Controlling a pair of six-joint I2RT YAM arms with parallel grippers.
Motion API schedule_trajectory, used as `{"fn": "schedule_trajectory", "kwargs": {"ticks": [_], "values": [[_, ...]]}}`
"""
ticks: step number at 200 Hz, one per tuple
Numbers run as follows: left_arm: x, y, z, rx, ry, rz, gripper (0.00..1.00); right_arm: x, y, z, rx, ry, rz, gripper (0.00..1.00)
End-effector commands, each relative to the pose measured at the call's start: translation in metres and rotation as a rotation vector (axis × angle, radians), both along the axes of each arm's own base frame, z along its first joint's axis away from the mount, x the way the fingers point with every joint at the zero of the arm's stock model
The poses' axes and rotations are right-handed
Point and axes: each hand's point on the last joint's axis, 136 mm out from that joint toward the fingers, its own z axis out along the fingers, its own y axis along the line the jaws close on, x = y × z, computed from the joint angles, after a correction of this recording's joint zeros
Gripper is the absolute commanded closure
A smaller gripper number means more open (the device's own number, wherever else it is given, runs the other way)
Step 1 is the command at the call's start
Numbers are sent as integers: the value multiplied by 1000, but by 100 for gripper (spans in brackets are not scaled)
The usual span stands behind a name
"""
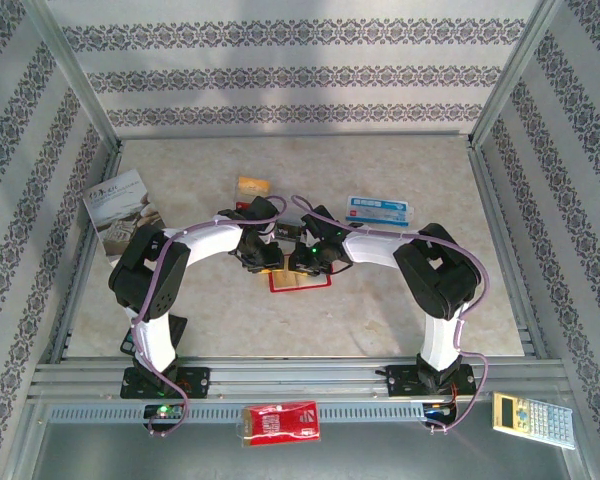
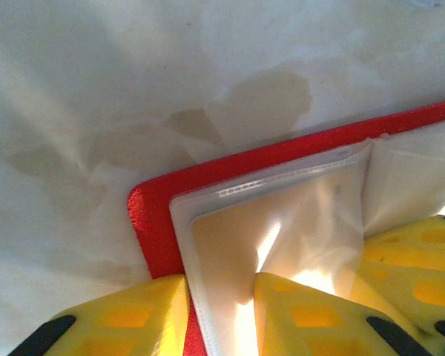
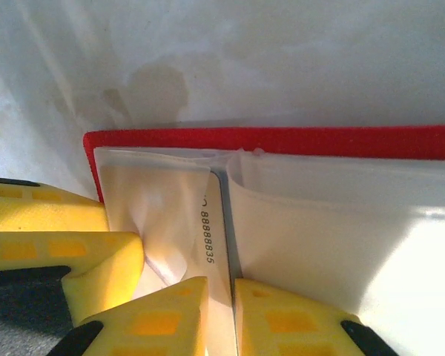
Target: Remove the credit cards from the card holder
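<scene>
More than two items lie loose, but a card is still in its sleeve.
- Orange-yellow card (image 1: 252, 185): thin, rectangular, flat on the marbled tabletop (image 1: 400, 310), beyond the left tool.
- Left tool (image 2: 221, 285): spread, straddling a clear pocket's edge.
- Card holder (image 2: 152, 222): red felt-like cover with frosted plastic sleeves, open flat beneath both tools.
- Right tool (image 3: 219, 285): part open, straddling a thin pale card in the card holder printed with digits.
- Blue-and-white card (image 1: 380, 208): glossy, beyond the right tool.
- Remaining: at least one card.
</scene>
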Motion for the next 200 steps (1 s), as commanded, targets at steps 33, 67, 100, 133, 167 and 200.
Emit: {"fn": "schedule_trajectory", "kwargs": {"ticks": [33,67,100,133,167,200], "values": [[-18,-11,-31,-60,90,-25,71,-14,10,-17,-11,23,84,88],[-13,-11,-25,-76,74,-7,71,-8,10,-3,14,-24,77,98],[-3,-8,-9,-88,32,15,68,-1,-3,4,6,-50,28,100],[6,1,7,-70,-19,46,61,4,-19,7,-11,-64,-20,100],[8,8,16,-57,-44,69,56,7,-28,6,-22,-69,-51,100],[7,13,23,-44,-63,82,55,9,-27,9,-7,-74,-52,100]]}}
